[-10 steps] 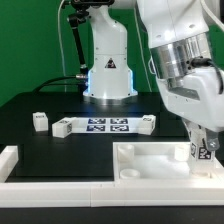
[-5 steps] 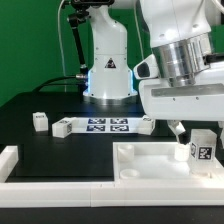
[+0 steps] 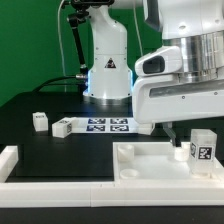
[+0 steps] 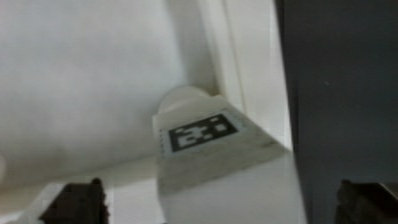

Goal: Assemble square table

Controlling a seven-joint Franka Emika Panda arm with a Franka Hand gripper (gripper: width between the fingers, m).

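Standing blocky white leg (image 3: 203, 148), smooth rimmed top (image 3: 150, 160)

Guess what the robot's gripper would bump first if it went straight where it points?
Most likely the small white tagged block leg, which the wrist view shows centred between the fingertips of the open gripper. It stands by the rim of the large white plastic square table top. Depth is unclear, though.

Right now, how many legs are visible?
4 legs: one alone at the exterior view's left, one at each end of the marker board, one standing on the table top. The arm may hide more.
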